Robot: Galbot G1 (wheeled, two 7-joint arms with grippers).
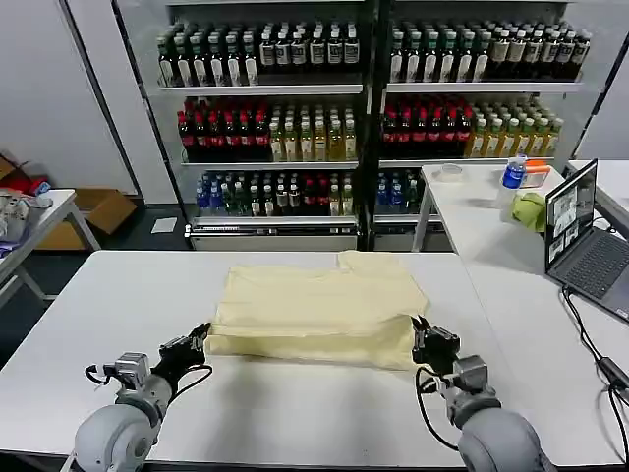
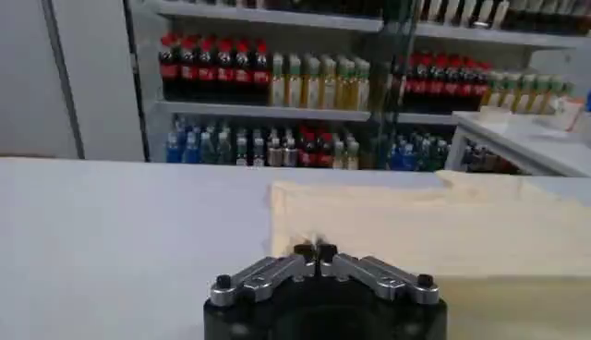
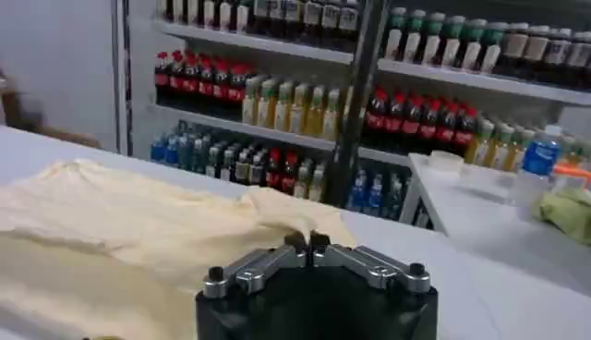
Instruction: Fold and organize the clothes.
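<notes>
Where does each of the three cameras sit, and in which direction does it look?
Head view: on the robot's head, looking forward and down at the white table; left gripper and right gripper both show at the T-shirt.
Left wrist view: on the left arm, facing the drink shelves over its shut left gripper.
Right wrist view: on the right arm, above its shut right gripper.
All three share the T-shirt and shelves.

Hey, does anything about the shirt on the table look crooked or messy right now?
Slightly. The T-shirt lies partly folded, with one flap poking out past its far edge, so the outline is uneven. Nothing is spilled or damaged.
</notes>
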